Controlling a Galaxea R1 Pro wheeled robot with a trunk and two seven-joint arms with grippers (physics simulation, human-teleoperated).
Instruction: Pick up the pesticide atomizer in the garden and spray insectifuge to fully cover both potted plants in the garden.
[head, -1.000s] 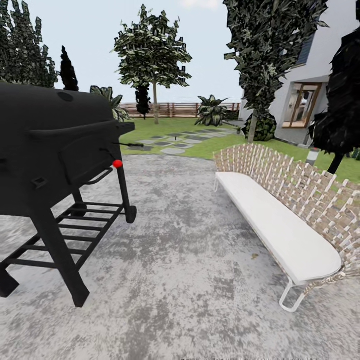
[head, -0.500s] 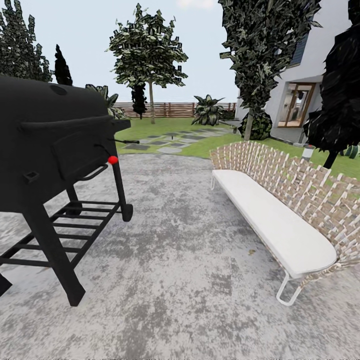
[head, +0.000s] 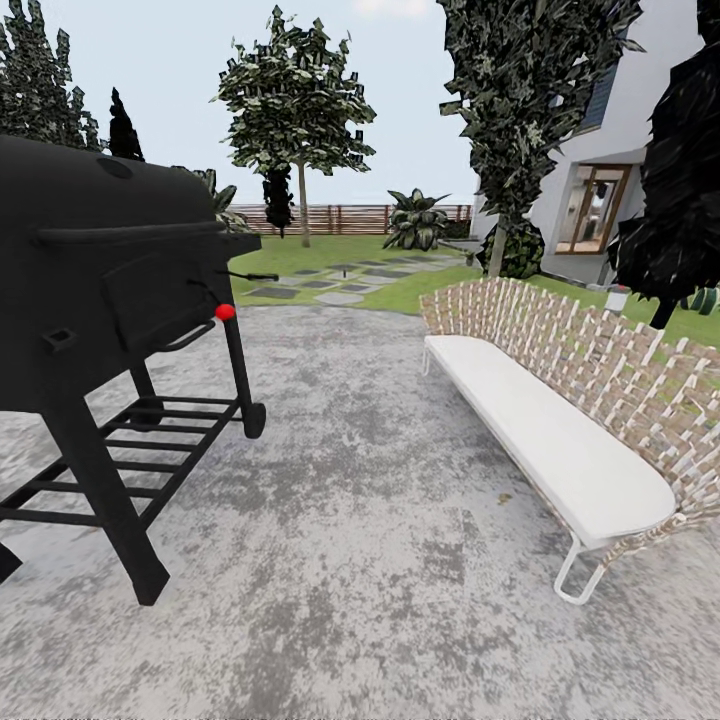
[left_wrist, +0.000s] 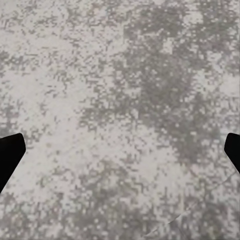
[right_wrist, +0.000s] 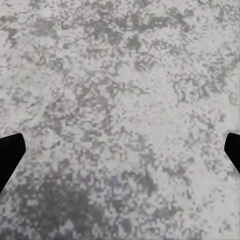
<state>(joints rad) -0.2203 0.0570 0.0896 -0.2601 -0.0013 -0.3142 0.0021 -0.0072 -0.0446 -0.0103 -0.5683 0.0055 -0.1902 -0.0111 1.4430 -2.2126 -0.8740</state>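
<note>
Outdoors on the patio, both grippers empty

Left gripper (left_wrist: 120, 150) and right gripper (right_wrist: 120, 150) hang spread wide over mottled grey paving (head: 380, 560), holding nothing. Far ahead lies the garden (head: 330, 255) lawn; black grill (head: 100, 290) left, white bench (head: 550, 440) right.

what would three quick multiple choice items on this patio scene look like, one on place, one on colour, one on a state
1. Where does the black grill stand relative to the white bench, in the head view?
A. To its left
B. To its right
C. On top of it

2. What colour is the knob on the grill?
A. Blue
B. Red
C. Yellow

3. How is the left end effector set?
A. Shut on a bottle
B. Shut on nothing
C. Open, holding nothing

Answers:
1. A, the grill is at the picture's left and the bench at its right, with grey paving between.
2. B, a small red ball shows at the grill's front corner.
3. C, its dark fingertips sit far apart with bare paving between them.
</note>
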